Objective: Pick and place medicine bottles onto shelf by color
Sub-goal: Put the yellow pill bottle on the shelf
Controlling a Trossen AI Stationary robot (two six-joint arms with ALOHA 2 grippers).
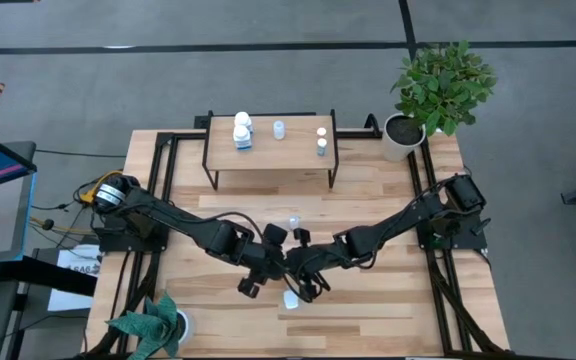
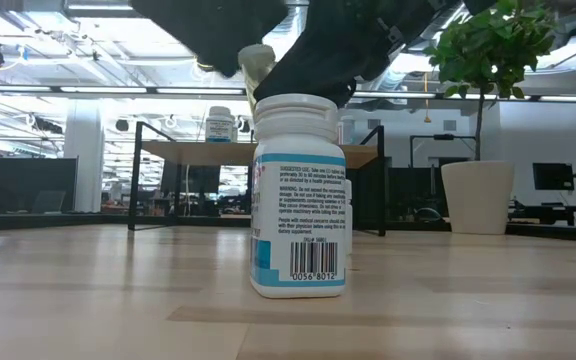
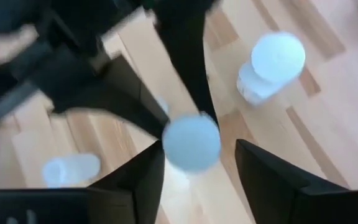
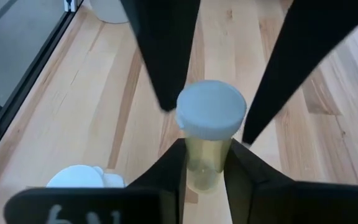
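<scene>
A small vial with a yellowish body and a pale cap (image 4: 211, 111) is held above the table's middle, where both arms meet. My right gripper (image 4: 204, 165) is shut on its body. My left gripper (image 3: 194, 177) is open, its fingers standing on either side of the vial's cap (image 3: 191, 142); I cannot tell whether they touch it. A large white bottle (image 2: 298, 195) stands on the table below them, near the front. The shelf (image 1: 271, 150) at the far side carries white bottles (image 1: 242, 131), a pale-blue one (image 1: 279, 129) and small ones (image 1: 321, 140). My right gripper pinches the vial's yellowish body (image 4: 205, 152) between its two fingers, just below the cap. The vial is lifted clear of the table, as the low view (image 2: 256, 65) shows, with its cap end pointing away from the fingers toward my left gripper.
Another small pale vial (image 1: 294, 222) sits on the table between the arms and the shelf. A white pot with a green plant (image 1: 404, 135) stands at the far right, and another plant (image 1: 153, 325) at the near left corner.
</scene>
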